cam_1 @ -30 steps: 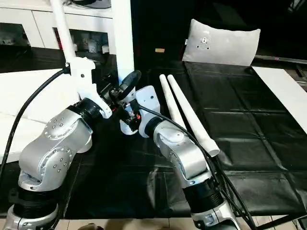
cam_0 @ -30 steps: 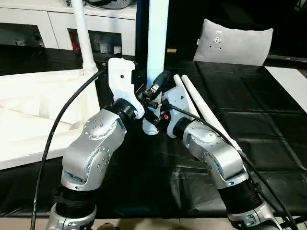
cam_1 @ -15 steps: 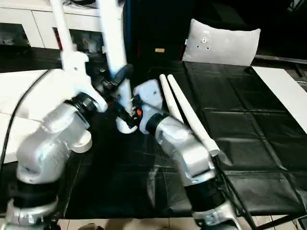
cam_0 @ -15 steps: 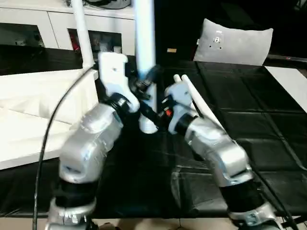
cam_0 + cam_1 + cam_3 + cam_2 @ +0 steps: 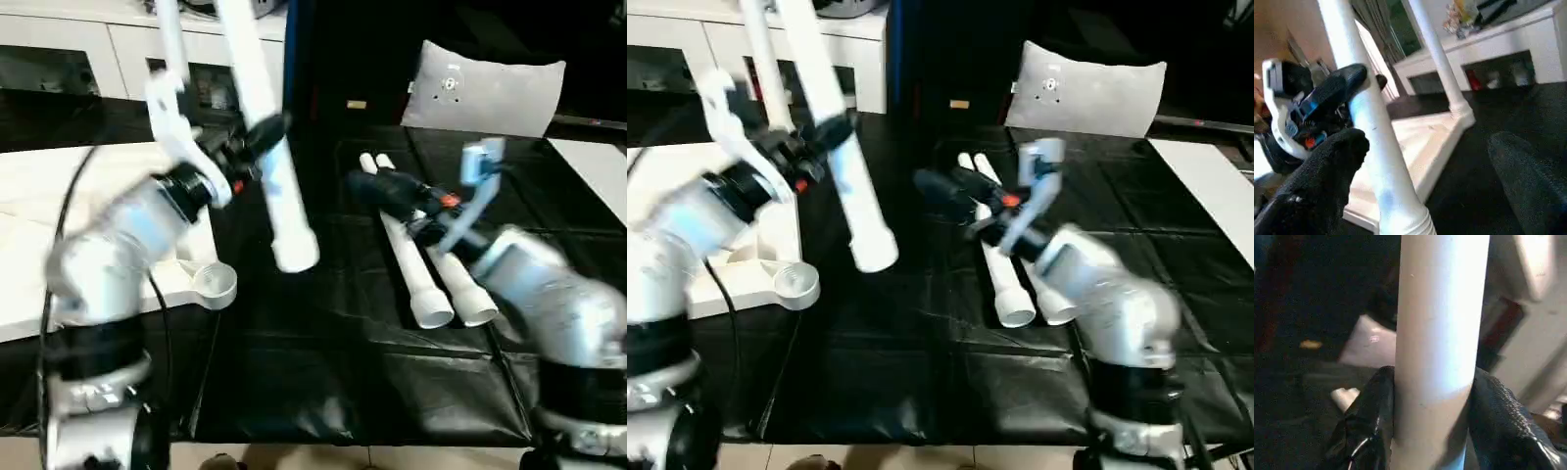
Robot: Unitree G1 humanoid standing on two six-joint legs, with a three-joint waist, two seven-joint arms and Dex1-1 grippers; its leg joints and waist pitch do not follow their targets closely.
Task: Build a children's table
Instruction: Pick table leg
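Observation:
The children's table top point(image 5: 49, 211) lies upside down at the left, with a round corner socket point(image 5: 214, 283) at its near corner. One white leg point(image 5: 168, 34) stands in a far socket. My left gripper point(image 5: 263, 132) is shut on another white leg point(image 5: 282, 201), which hangs tilted above the black cloth beside the top. In the left wrist view this leg point(image 5: 1440, 333) sits tight between both black fingers point(image 5: 1371, 421). My right gripper point(image 5: 377, 186) is open, apart from that leg, over two more legs point(image 5: 419, 274) lying side by side. Its fingers point(image 5: 1327, 176) stand wide.
A black cloth point(image 5: 323, 362) covers the work table. A white cabinet point(image 5: 59, 44) stands at the back left, a grey cushion point(image 5: 485, 83) at the back right, and a flat white board point(image 5: 598, 162) at the far right edge.
My right gripper has opened, let go of the held leg and swung right over the lying legs. My left arm has carried the leg leftward, now tilted, toward the table top.

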